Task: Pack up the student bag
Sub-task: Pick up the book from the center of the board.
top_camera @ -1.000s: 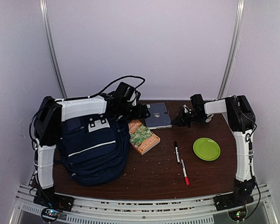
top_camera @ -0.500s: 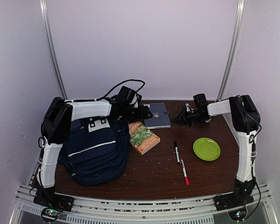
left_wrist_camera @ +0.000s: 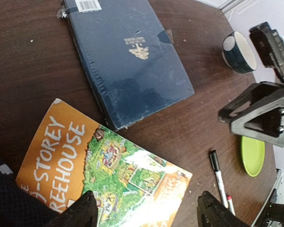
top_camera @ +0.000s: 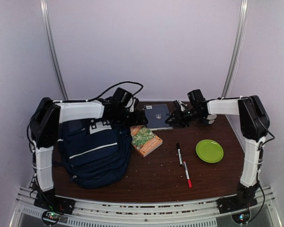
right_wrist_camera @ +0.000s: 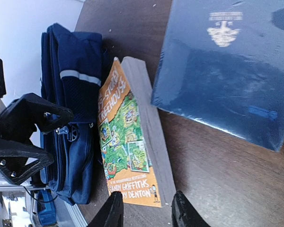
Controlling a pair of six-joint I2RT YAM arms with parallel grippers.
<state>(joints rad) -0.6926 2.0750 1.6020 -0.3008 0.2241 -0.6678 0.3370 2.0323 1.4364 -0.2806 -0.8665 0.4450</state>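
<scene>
Top camera looked down from above the near edge over the whole table (top_camera: pixel 156 177), wrist cameras sat close and low, both framed the Treehouse paperback (left_wrist_camera: pixel 113 170) and navy book (left_wrist_camera: pixel 128 61).

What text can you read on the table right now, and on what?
"-STOREY" "REEHOUSE": cover of the orange book, start hidden.
"ANDY GRIFFITHS", "ERRY DENTON": same cover, right wrist view.
On the blue book, the gold crest lettering and the barcode label are too small to read.
</scene>
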